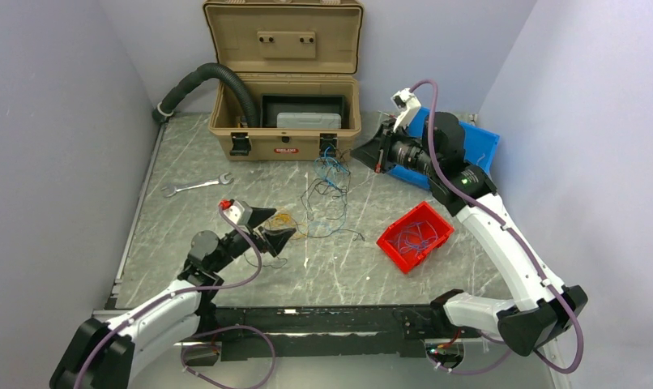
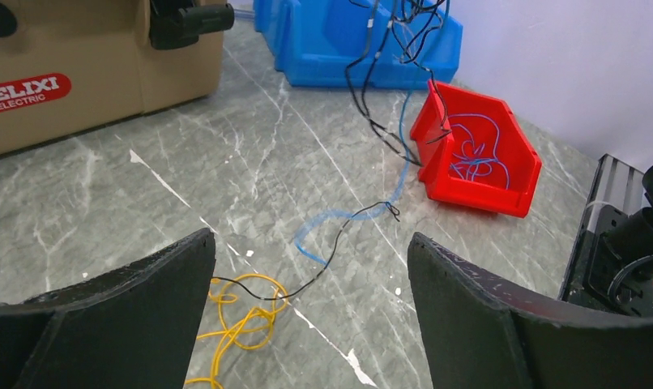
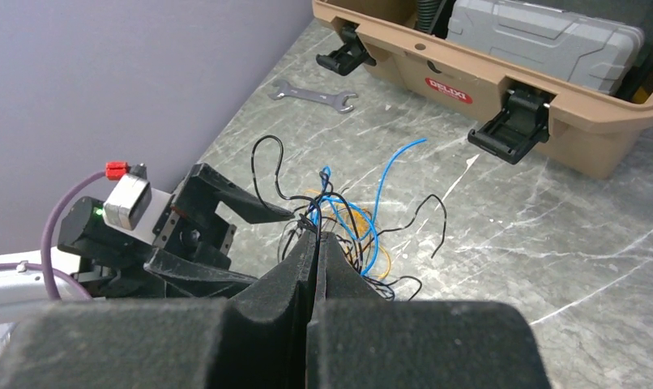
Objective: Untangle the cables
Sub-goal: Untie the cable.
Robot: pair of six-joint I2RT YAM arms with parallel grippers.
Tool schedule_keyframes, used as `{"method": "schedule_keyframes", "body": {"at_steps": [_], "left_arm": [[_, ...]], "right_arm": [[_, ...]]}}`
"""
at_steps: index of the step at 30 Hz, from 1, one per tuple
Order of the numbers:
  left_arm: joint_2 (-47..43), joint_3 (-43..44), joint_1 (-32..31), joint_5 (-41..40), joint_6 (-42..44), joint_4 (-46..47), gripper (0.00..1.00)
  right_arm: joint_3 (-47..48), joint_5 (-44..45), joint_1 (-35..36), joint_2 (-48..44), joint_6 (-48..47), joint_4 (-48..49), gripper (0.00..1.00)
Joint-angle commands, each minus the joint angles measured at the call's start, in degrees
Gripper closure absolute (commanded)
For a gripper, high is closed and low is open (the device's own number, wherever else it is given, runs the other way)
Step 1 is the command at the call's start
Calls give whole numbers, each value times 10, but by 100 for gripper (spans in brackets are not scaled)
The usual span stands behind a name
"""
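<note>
R gripper [image 3: 315,232] clamped on the cables [image 3: 343,212]; L gripper [image 2: 311,239] wide apart, nothing in it.
R fingers pressed tight, blue + black strands pinched at the tips, rest of the tangle hanging to the table [image 1: 226,267] in front of the tan toolbox [image 1: 283,150]. L gripper is low over the table, w/ a yellow loop [image 2: 242,312] beyond its fingers and a black strand across it. More blue wire lies in the red bin [image 2: 485,194], right of the tangle.
</note>
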Motion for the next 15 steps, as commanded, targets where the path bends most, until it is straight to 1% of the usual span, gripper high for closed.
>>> {"method": "schedule_keyframes", "body": {"at_steps": [1,6,12,15], "left_arm": [[47,13,-6,26,-1,96,11],[100,52,-22,34,-4,87,14],[133,82,-40,42,-28,109,16],[145,115,-47,43,-27,85,17]], "right_arm": [[27,-15,3,2,14,5,100],[24,-18,4,-1,19,9,100],[14,-25,4,-2,24,17,100],[8,-28,5,-2,26,21,100]]}}
